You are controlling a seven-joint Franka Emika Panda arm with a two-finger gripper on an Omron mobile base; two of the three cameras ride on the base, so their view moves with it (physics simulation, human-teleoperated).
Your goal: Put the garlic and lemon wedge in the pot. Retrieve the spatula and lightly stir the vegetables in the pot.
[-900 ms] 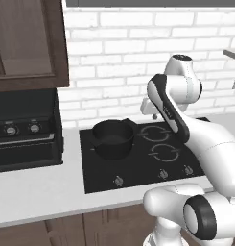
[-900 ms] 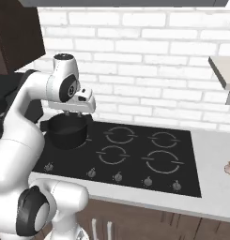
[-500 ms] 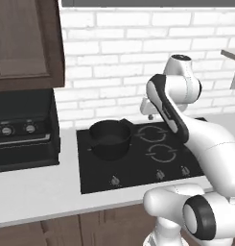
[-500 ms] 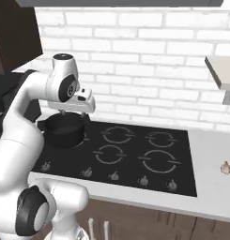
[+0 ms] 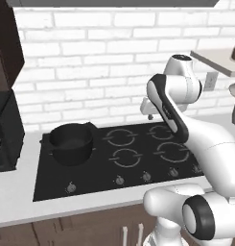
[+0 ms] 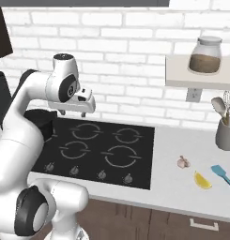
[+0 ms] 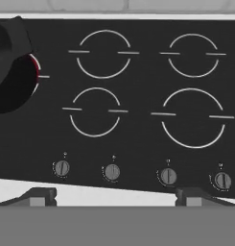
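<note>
The black pot [image 5: 71,141] stands on the cooktop's leftmost burner; its inside looks dark and I cannot make out any contents. The hand view catches the pot [image 7: 11,72] at its left edge. My gripper [image 5: 149,115] hangs over the back of the cooktop, well right of the pot. Its tips stand wide apart in the hand view, so the gripper [image 7: 116,197] is open and empty. On the counter right of the cooktop lie the garlic [image 6: 183,162], the yellow lemon wedge [image 6: 202,181] and the teal spatula [image 6: 224,174]. My gripper [image 6: 73,113] is far left of them.
The black cooktop [image 6: 111,161] has several burner rings and a row of knobs along its front edge. A grey utensil holder [image 6: 225,133] stands at the back right, under a shelf that carries a glass jar [image 6: 205,55]. A dark appliance [image 5: 4,132] borders the counter at left.
The base has driven right, so the whole scene has slid left and the garlic, lemon wedge and spatula have come into the right base view. The hand has moved off the pot.
</note>
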